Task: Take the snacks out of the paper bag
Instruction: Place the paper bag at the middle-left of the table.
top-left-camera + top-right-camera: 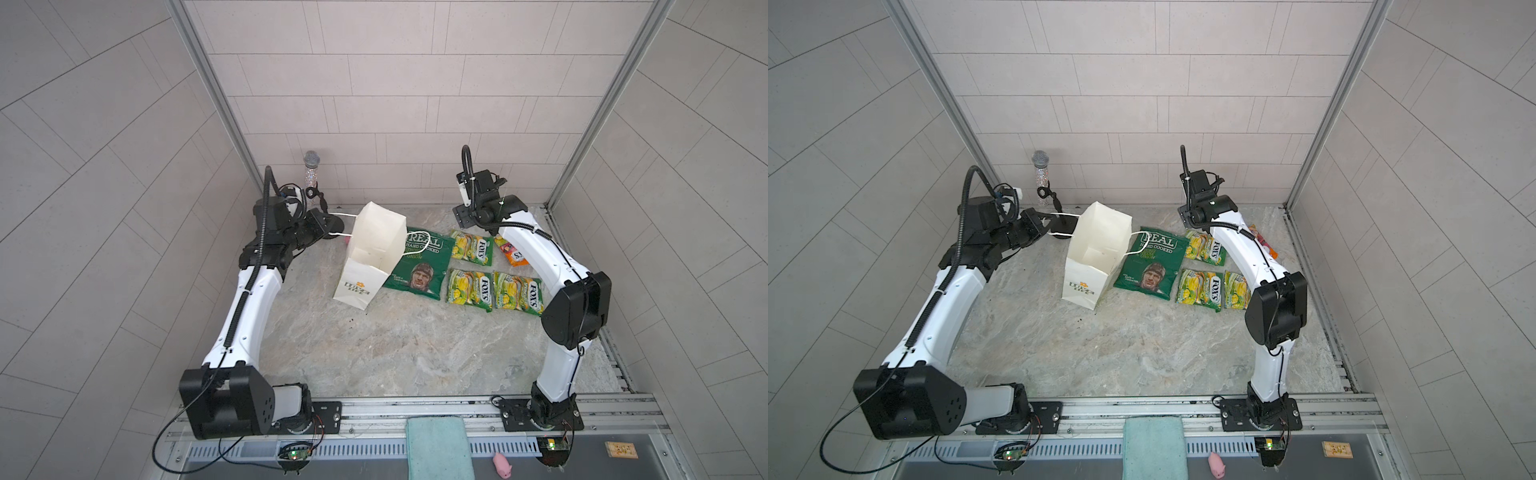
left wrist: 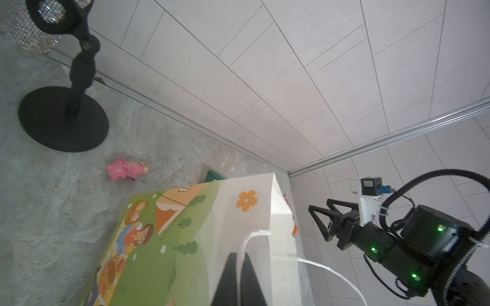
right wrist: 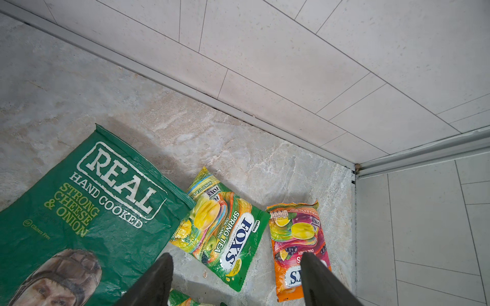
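Note:
The white paper bag (image 1: 374, 249) stands open-mouthed at the back left, and only white paper shows inside it. My left gripper (image 2: 238, 255) is shut on its white cord handle (image 1: 340, 215), on the bag's left side. To the right of the bag the snacks lie flat on the table. They are the dark green crisp bag (image 1: 419, 262), three yellow-green FOX'S packets (image 1: 471, 247) (image 1: 469, 289) (image 1: 517, 293) and an orange-red packet (image 3: 297, 238). My right gripper (image 3: 235, 255) hangs open above the far packets with nothing between its fingers.
A black microphone stand (image 1: 311, 174) is in the back left corner, close to my left wrist. A pink pig toy (image 2: 124, 169) lies behind the bag. Another pink pig (image 1: 503, 464) and a teal cloth (image 1: 436, 444) sit on the front rail. Walls close in the back and sides.

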You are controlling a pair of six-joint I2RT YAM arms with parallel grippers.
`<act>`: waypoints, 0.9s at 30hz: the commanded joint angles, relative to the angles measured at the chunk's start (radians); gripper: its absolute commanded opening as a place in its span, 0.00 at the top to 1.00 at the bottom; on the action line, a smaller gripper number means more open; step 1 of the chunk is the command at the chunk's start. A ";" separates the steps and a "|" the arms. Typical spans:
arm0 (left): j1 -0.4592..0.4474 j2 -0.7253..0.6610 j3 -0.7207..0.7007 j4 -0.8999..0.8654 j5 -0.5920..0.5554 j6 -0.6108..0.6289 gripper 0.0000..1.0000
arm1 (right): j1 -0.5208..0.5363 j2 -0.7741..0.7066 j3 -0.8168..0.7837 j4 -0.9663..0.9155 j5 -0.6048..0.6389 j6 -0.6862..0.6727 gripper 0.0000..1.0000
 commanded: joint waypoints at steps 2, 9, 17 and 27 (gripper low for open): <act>0.032 0.002 0.060 -0.040 -0.010 0.075 0.70 | -0.004 -0.051 -0.002 0.002 -0.016 0.029 0.23; 0.073 0.006 0.107 -0.068 -0.016 0.122 0.27 | -0.008 -0.067 -0.012 0.003 -0.029 0.048 0.23; 0.078 -0.036 0.212 -0.225 -0.175 0.325 0.00 | -0.030 -0.140 -0.118 0.068 -0.030 0.086 0.23; 0.078 -0.267 0.087 -0.167 -0.696 0.412 0.00 | -0.101 -0.287 -0.367 0.241 0.087 0.191 0.23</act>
